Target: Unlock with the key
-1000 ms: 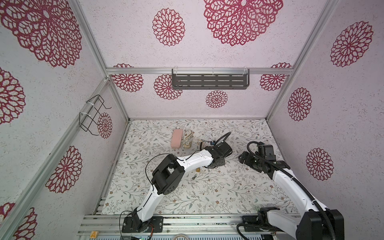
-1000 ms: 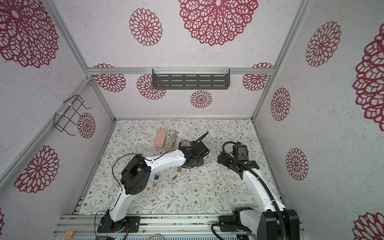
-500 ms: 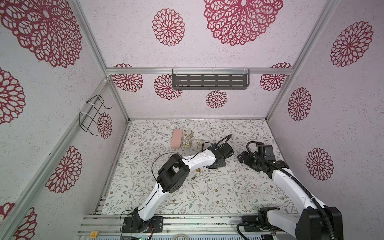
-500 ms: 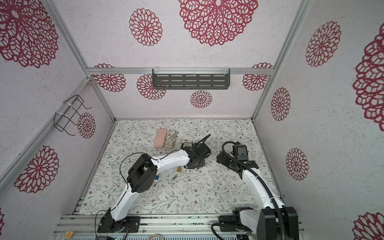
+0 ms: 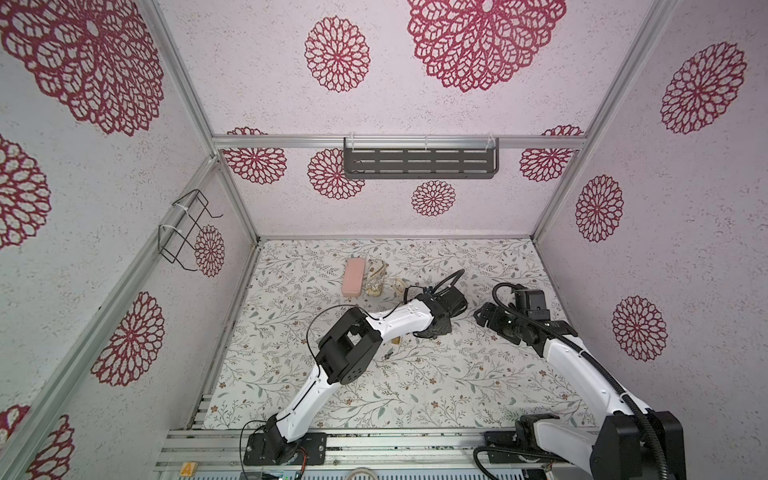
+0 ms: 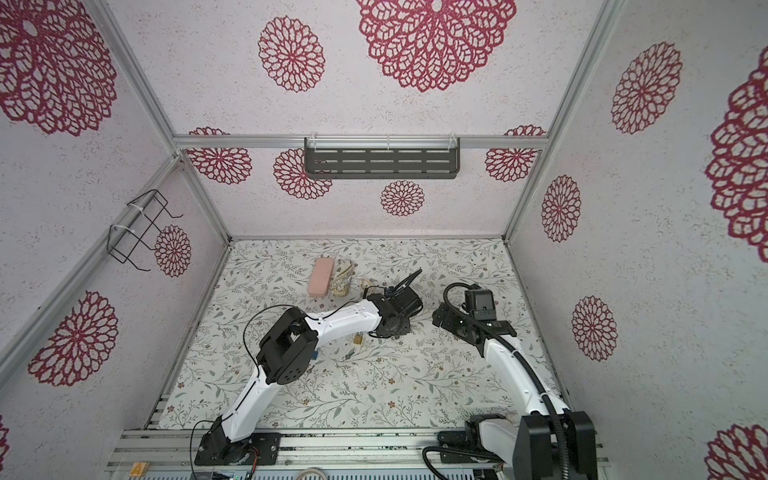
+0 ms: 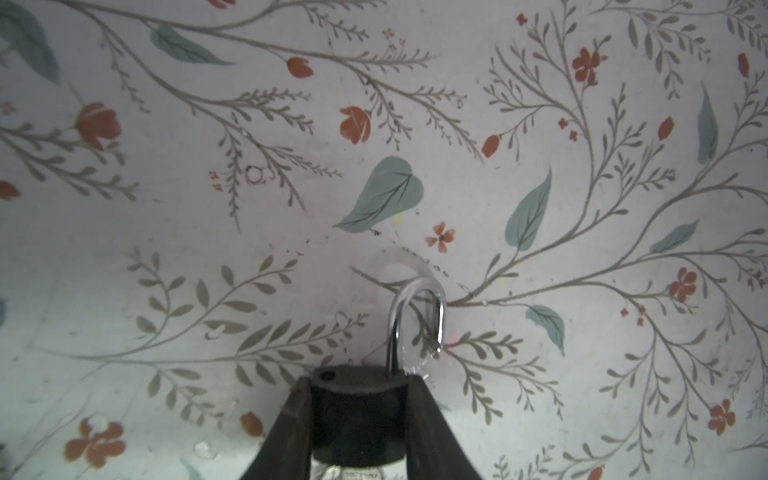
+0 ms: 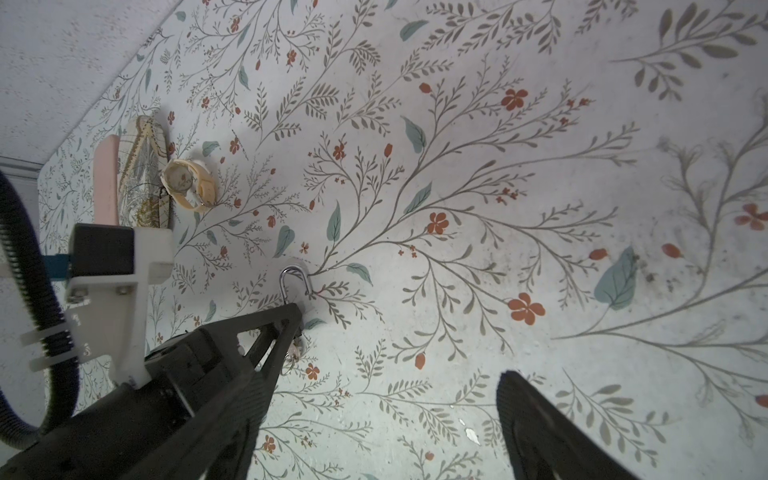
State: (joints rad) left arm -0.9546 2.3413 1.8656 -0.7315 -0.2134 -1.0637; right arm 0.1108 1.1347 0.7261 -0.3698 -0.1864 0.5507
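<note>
Bare floral tabletop [image 5: 415, 395] lies open in front. Midway, the left claw [image 7: 359, 386] pinches a matte black padlock [image 7: 357, 415], its shiny shackle [image 7: 415, 316] sprung free, a key ring [image 8: 291, 359] at its other end; the right claw [image 5: 482, 318] gapes wide just beside. Beyond lie a cream watch [image 8: 183, 178] and a pink case [image 5: 354, 281].
</note>
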